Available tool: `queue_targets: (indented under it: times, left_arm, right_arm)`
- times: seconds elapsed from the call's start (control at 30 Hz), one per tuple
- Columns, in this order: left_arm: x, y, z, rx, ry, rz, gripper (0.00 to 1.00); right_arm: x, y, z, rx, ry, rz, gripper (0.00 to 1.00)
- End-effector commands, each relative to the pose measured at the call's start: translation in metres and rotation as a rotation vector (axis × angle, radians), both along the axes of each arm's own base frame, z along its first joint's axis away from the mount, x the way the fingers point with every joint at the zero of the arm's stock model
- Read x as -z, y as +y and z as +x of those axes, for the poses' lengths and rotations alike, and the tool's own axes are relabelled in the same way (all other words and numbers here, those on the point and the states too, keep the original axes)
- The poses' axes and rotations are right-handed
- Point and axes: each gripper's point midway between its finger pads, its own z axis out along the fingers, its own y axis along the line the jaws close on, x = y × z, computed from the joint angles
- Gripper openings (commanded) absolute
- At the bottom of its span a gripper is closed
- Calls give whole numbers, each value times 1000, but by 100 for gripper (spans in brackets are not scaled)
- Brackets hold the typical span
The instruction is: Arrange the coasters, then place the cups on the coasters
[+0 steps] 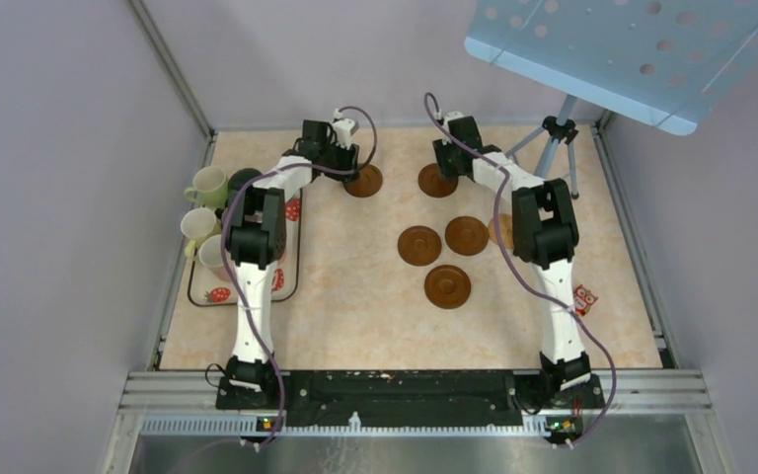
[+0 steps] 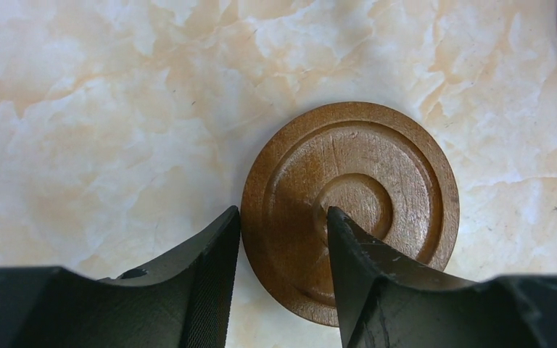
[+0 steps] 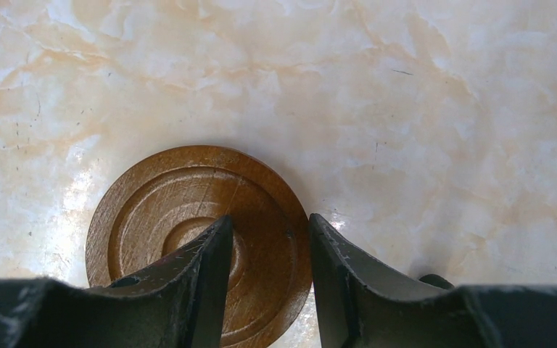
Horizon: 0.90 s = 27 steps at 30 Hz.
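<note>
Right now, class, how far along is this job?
Done: nothing; no cup sits on a coaster. In hand: the left gripper straddles the rim of the left far coaster; the right gripper straddles the rim of the right far coaster. Remaining: arranging the clustered coasters, then moving the cups off the tray.

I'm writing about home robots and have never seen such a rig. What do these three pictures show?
Two robot arms are bolted at the near edge of a table. The wide picture looks down from above; each close-up comes from a camera on one wrist, so the dark wedges at its bottom are that arm's own fingers. Flat round coasters lie on the table; cups stand on a strawberry-print tray. The right gripper has its fingers astride the rim of the far-right coaster. The left gripper has its fingers astride the rim of the far-left coaster; whether they grip it is unclear.
</note>
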Motion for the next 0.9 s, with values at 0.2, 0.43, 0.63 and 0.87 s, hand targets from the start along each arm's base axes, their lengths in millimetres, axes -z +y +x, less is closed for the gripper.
queue_targets:
  times: [0.2, 0.43, 0.63, 0.87]
  left_arm:
    - [12, -15, -30, 23, 83, -12, 56]
    - [-14, -20, -29, 35, 52, -38, 63]
    - [-58, -11, -18, 5, -26, -25, 76]
    - [-106, -10, -28, 63, -94, -27, 84]
  right_arm:
    - [21, 12, -11, -5, 76, 27, 44]
    - [-26, 24, -13, -56, 24, 98, 47]
    - [-86, 23, -8, -70, -85, 108, 55]
    - [-145, 21, -24, -133, -167, 106, 61]
